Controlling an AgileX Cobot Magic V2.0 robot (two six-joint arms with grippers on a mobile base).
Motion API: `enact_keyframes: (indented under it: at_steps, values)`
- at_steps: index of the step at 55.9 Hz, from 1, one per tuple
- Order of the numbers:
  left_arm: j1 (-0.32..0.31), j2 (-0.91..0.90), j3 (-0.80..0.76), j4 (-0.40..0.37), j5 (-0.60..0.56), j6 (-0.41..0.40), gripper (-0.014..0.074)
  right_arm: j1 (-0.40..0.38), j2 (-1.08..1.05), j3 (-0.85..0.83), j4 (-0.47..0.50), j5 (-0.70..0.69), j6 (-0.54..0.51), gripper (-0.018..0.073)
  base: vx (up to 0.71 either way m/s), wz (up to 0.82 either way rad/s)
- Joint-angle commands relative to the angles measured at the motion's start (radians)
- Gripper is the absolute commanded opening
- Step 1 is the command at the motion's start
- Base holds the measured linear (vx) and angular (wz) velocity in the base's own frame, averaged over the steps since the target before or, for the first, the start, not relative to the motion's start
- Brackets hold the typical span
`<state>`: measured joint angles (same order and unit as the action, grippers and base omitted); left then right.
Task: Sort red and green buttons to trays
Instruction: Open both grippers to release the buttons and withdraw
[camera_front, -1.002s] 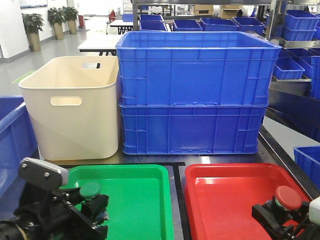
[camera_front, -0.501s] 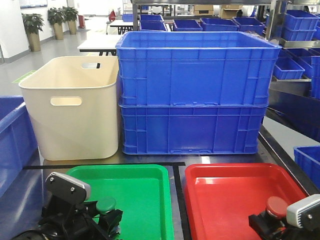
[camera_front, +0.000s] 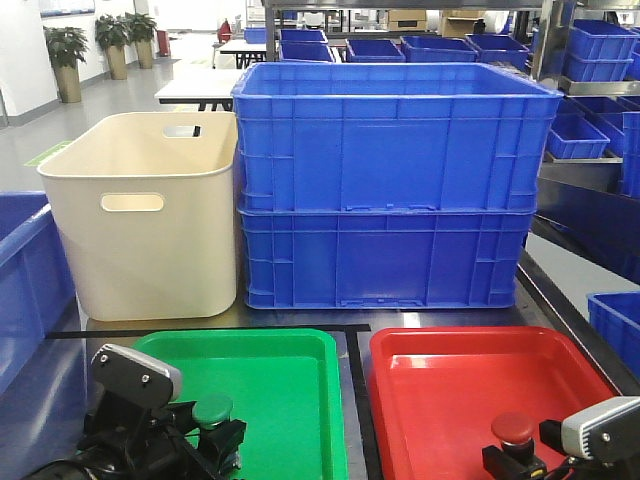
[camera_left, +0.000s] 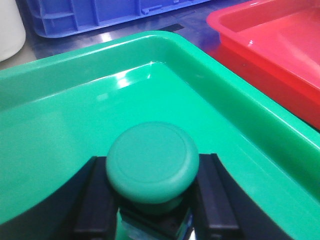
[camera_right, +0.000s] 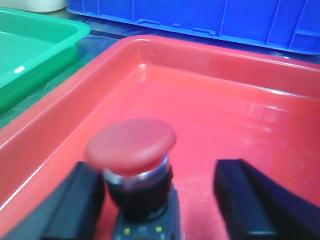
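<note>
Green button (camera_left: 152, 162) sits clamped in the left end effector (camera_left: 150, 200) over the green tray (camera_left: 60, 100), matching colour. Red button (camera_right: 131, 142) stands in the red tray (camera_right: 210, 65), right end effector (camera_right: 165, 192) spread apart around it, probably releasing.

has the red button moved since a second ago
Yes. The red button has shifted left and lower against the red tray, from near its right rim toward mid-tray.

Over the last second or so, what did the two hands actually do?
The right hand carried the red button down into the red tray and opened, freeing it. The left hand brought the green button rightward over the green tray, still gripping it. The crates and tub stayed put.
</note>
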<state>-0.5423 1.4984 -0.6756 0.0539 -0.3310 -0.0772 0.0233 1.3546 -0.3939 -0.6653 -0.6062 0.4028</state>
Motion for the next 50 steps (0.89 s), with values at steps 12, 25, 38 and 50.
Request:
enact_keyframes:
  at_steps: [12, 25, 38, 50]
  values:
    - [-0.005, -0.033, -0.03, -0.006, -0.077, -0.038, 0.0561, -0.002, -0.02, -0.03, 0.019, -0.082, -0.01, 0.0594, 0.0, 0.0]
    - [-0.005, -0.06, -0.03, -0.004, -0.066, -0.034, 0.0561, -0.002, -0.02, -0.03, 0.019, -0.082, -0.009, 0.0594, 0.0, 0.0]
    - [-0.005, -0.109, -0.03, -0.004, -0.062, -0.034, 0.0561, -0.002, -0.02, -0.03, 0.018, -0.082, 0.005, 0.0594, 0.0, 0.0]
    - [-0.005, -0.173, -0.03, -0.004, -0.059, -0.034, 0.0561, -0.002, -0.025, -0.03, 0.018, -0.084, 0.004, 0.0594, 0.0, 0.0]
